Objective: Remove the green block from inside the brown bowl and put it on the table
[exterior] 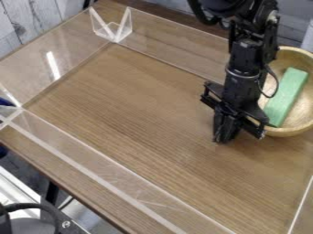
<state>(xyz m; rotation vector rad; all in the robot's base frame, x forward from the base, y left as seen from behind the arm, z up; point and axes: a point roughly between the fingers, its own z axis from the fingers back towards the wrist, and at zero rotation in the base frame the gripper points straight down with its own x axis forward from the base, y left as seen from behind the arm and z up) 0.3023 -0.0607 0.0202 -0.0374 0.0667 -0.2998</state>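
The green block (288,97) lies flat inside the brown bowl (294,126) at the right edge of the table (134,110). My black gripper (225,137) points straight down just left of the bowl's near rim, its fingers together and nothing between them. The tips hang close above the wood beside the bowl, outside it. The arm hides part of the bowl's left wall.
Low clear acrylic walls (73,146) edge the tabletop on the left and front. A clear folded bracket (113,26) stands at the back corner. Dark cables (25,219) lie below the table's front left corner.
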